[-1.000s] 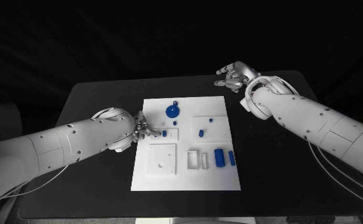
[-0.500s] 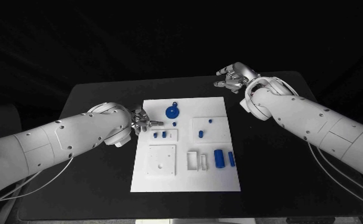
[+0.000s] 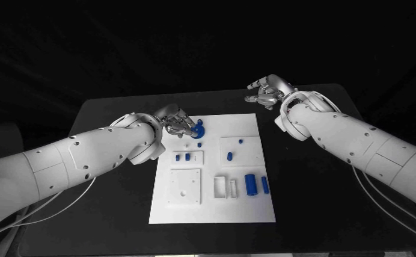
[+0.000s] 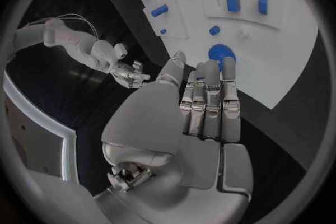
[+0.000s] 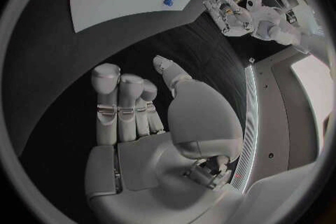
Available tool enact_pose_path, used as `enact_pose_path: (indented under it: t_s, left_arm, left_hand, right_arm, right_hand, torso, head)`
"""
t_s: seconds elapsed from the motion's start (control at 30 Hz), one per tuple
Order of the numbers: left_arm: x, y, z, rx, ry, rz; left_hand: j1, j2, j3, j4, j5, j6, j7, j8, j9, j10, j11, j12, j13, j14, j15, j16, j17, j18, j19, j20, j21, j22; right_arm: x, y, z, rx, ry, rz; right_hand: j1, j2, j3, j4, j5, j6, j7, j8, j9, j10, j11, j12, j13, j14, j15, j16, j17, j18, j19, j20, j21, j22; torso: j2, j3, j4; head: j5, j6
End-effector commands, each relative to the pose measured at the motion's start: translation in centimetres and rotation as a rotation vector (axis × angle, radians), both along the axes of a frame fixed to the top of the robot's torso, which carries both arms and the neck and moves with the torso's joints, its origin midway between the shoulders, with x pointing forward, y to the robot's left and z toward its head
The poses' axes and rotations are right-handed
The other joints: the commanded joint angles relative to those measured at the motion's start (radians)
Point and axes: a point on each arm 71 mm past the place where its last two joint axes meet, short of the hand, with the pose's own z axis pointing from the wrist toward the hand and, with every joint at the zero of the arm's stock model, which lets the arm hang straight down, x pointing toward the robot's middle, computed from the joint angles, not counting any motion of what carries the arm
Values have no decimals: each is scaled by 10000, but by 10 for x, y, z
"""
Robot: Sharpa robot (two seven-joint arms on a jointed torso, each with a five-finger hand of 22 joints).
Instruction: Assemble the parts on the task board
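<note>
The white rectangular task board (image 3: 213,209) lay in the middle of the black table (image 3: 104,203), lower centre of the head view. At its upper left corner sat a round blue disc part (image 3: 198,128). The left hand (image 3: 178,122) was right beside this disc, its silver fingers (image 4: 210,95) straight and close together, reaching toward it in the left wrist view with nothing in them; whether they touched the disc I could not tell.

Below the disc stood two small blue pegs (image 3: 183,157) in a white recessed block, and to their right a short blue peg (image 3: 229,155). Near the board's lower right lay a larger blue cylinder (image 3: 250,183) with a slimmer blue one (image 3: 265,185) just beside it.

The right hand (image 3: 265,90) hovered over bare table at upper right, well apart from the board, fingers (image 5: 120,103) loosely extended and holding nothing.
</note>
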Motion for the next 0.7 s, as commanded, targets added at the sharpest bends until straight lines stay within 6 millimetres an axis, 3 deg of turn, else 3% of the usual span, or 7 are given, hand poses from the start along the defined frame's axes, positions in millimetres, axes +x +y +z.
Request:
enact_pose_path:
  t_s: [0.03,0.2,0.33,0.47,0.7]
  left_arm:
    - [0,-11,8,124,-1841,-1114]
    - [0,-21,3,853,-2436,-1784]
    - [1,-26,-4,1456,-2687,-2173]
    - [3,-30,-10,2144,-2805,-2426]
    - [5,-32,-20,2999,-2601,-2718]
  left_hand:
    - [153,-38,516,-460,-119,192,12,-93,-12,286,26,-702,-19,223,-65,-37,-32,197,-34,-54,332,733]
    - [88,-105,1203,-1091,-222,407,44,-110,-22,336,105,-1175,-23,604,-84,-44,-6,433,-139,-63,934,1982]
    - [-204,-181,1610,-1453,-260,534,61,-109,-21,125,172,-1193,-28,741,-66,-28,56,538,-251,-30,1465,1974]
    - [-366,-335,1624,-1494,-380,422,85,-114,-24,-266,283,-1199,-29,729,8,-90,35,578,-279,48,1485,1931]
    - [-399,-506,1550,-1268,-616,346,84,-111,-24,-357,306,-1198,-28,783,40,-95,34,606,-74,116,1102,1849]
  right_arm:
    - [0,3,0,34,52,179]
    - [-1,4,0,45,51,213]
    - [-1,6,0,56,47,247]
    - [-1,7,1,62,46,283]
    - [-1,7,1,71,33,315]
  right_hand:
    - [-111,16,-10,55,33,-7,-4,-5,12,3,-47,-30,-9,41,-10,-52,-15,154,544,1,-39,565]
    - [-111,16,-10,55,33,-7,-4,-5,12,3,-47,-30,-9,41,-10,-52,-15,154,544,1,-39,565]
    - [-108,7,6,63,48,-2,-5,-5,12,-1,-48,-35,-14,39,-12,-63,-28,152,542,-1,-61,557]
    - [-108,7,6,63,48,-2,-5,-5,12,-1,-48,-35,-14,39,-12,-63,-28,152,542,-1,-61,557]
    - [-108,7,6,63,48,-2,-5,-5,12,-1,-48,-35,-14,39,-12,-63,-28,152,542,-1,-61,557]
  torso:
    - [5,-4,13]
    - [5,-14,11]
    - [14,-6,2]
    - [19,-6,6]
    - [20,-8,7]
  head:
    - [-32,21]
    - [-37,40]
    - [-33,56]
    - [-45,55]
    - [-58,31]
